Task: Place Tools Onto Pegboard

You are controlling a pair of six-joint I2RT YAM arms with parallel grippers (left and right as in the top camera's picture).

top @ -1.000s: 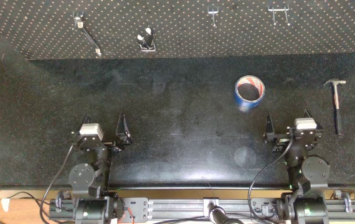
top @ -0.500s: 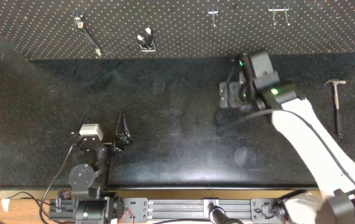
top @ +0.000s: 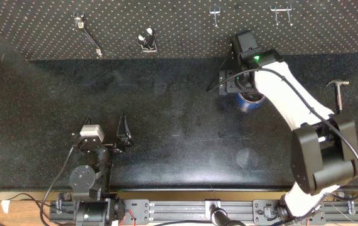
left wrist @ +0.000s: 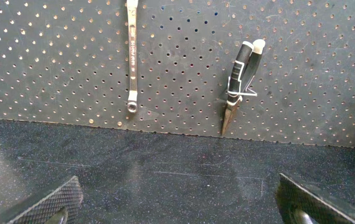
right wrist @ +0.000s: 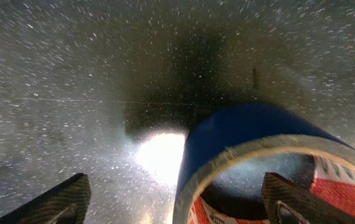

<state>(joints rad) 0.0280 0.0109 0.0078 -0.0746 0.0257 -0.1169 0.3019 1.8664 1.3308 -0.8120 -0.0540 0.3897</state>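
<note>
Black tabletop (top: 166,138) bears blue tape roll (right wrist: 246,140), print unreadable.

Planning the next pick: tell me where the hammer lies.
The hammer lies flat near the top view's right edge, head toward the pegboard, right of the tape roll.

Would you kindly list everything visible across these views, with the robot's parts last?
Pegboard: one, black, along the table's far edge.
Wrench: one, silver, hanging on the pegboard.
Pliers: one, black-and-pale handles, clipped on the pegboard.
Empty hooks: two, metal, farther right on the pegboard.
Tape roll: one, blue, on the table.
Hammer: one, dark handle, at the table's right.
Table: one, black.
Left arm: one, black, near the table's front, jaws open.
Right arm: one, white-and-black, at the tape roll, jaws open.
</note>
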